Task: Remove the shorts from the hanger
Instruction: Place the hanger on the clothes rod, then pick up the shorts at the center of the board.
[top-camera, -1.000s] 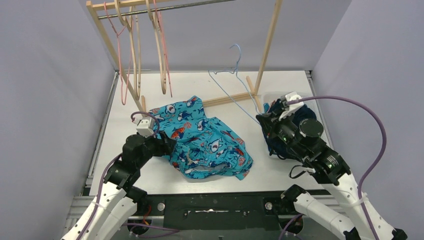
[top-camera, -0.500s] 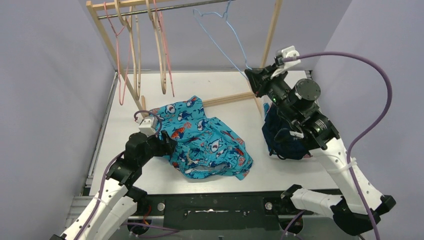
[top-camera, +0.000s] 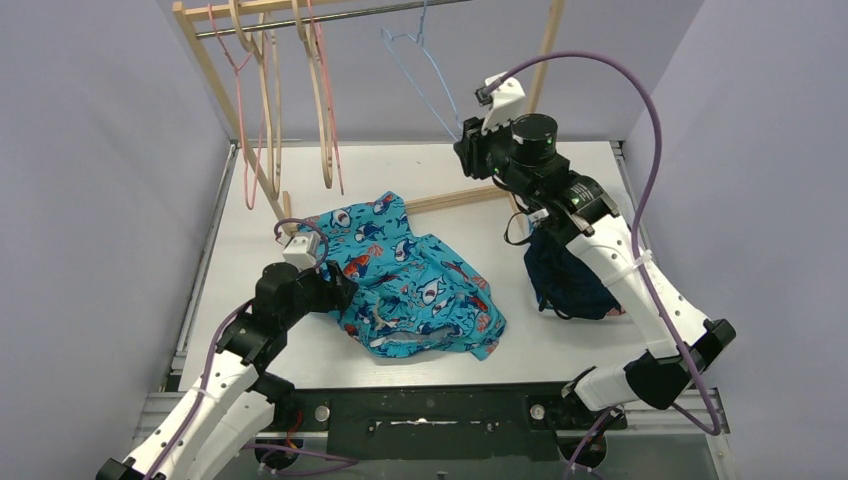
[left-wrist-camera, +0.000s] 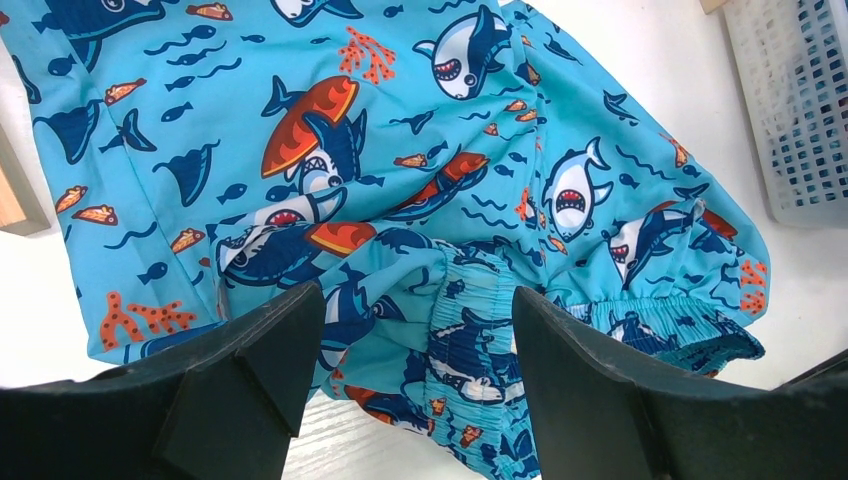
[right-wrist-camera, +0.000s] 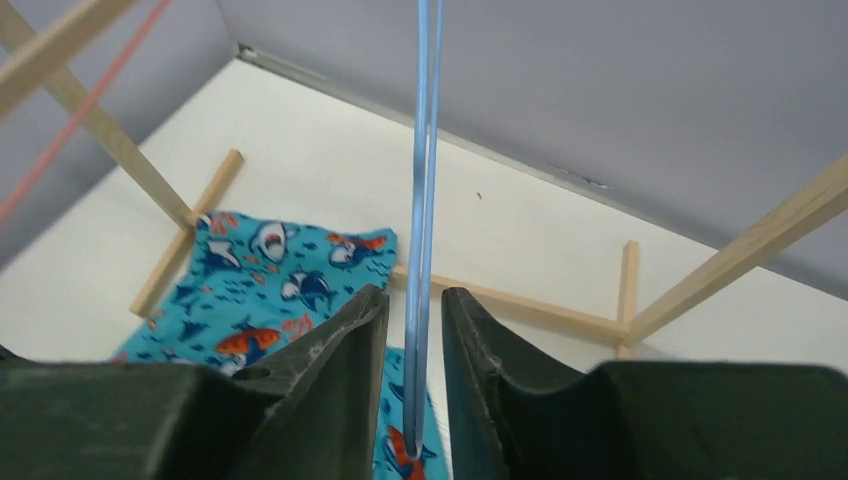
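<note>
The task looks close to done. The teal shark-print fabric shorts (top-camera: 415, 285) lie crumpled on the white table (top-camera: 300, 350), left of centre in the overhead view, off any hanger. The plain dark navy shorts (top-camera: 565, 280) sit heaped at right. The thin blue wire hanger (right-wrist-camera: 424, 150) is bare, raised to the metal rail (top-camera: 330, 17) at the top. The wooden hangers (top-camera: 322, 110) and the pink wire hanger (top-camera: 243, 120) there also hang bare.

The teal pair's long axis runs diagonally, its gathered waistband toward the lower right.

The left gripper (left-wrist-camera: 415, 330) hovers at the teal pair's left edge, jaws spread, grasping nothing. The right gripper (right-wrist-camera: 415, 330) closely brackets the blue wire; whether it pinches it, I cannot tell.
</note>
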